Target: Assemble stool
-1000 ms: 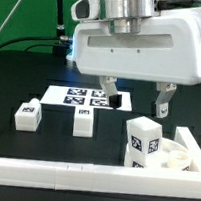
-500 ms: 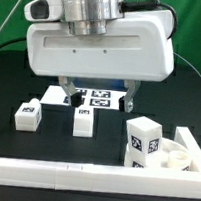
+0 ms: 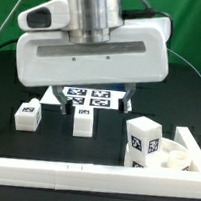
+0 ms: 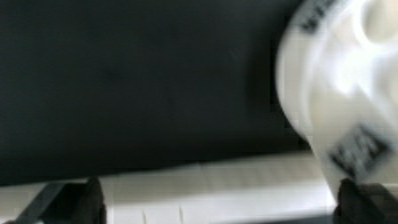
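No readable text or numbers. Only black-and-white square tags on the legs (image 3: 142, 141) and the marker board (image 3: 94, 98).

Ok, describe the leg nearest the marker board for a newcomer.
Find the long white rail along the front, then the marker board behind it. The leg stands between them. Other legs sit off to the sides, away from the board.

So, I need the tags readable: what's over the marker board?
The open gripper hangs over the marker board; its white body hides the board's far edge. Some tags show below it.
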`<action>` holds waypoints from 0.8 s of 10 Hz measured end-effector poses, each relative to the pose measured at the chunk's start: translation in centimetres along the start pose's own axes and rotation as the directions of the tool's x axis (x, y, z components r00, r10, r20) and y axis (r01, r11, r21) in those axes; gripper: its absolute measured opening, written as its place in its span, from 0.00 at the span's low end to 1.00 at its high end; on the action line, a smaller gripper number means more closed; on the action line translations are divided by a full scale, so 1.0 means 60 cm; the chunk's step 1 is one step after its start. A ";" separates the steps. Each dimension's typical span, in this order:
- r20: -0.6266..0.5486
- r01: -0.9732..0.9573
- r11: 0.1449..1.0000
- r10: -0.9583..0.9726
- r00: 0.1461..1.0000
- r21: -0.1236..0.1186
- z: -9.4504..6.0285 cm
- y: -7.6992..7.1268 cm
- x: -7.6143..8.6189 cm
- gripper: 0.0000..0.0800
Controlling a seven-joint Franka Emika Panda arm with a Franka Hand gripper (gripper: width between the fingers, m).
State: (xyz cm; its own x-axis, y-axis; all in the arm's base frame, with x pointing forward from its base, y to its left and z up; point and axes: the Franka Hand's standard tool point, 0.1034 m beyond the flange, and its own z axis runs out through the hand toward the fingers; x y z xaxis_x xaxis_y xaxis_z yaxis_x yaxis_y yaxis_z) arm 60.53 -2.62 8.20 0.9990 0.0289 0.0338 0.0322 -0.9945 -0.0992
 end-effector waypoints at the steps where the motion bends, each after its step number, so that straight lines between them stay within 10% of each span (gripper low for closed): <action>1: 0.024 -0.001 1.000 0.001 1.000 0.001 0.003 0.004 -0.009 0.81; 4: 0.062 -0.001 1.000 0.000 0.998 0.015 0.006 -0.002 -0.013 0.81; 8: 0.472 -0.095 0.995 0.075 0.878 0.018 0.025 0.016 -0.085 0.81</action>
State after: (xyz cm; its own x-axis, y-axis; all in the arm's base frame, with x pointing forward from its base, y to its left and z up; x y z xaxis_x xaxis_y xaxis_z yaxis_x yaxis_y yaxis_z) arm 55.48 -3.55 6.42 0.8942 -0.0018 -0.4476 -0.0619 -0.9909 -0.1198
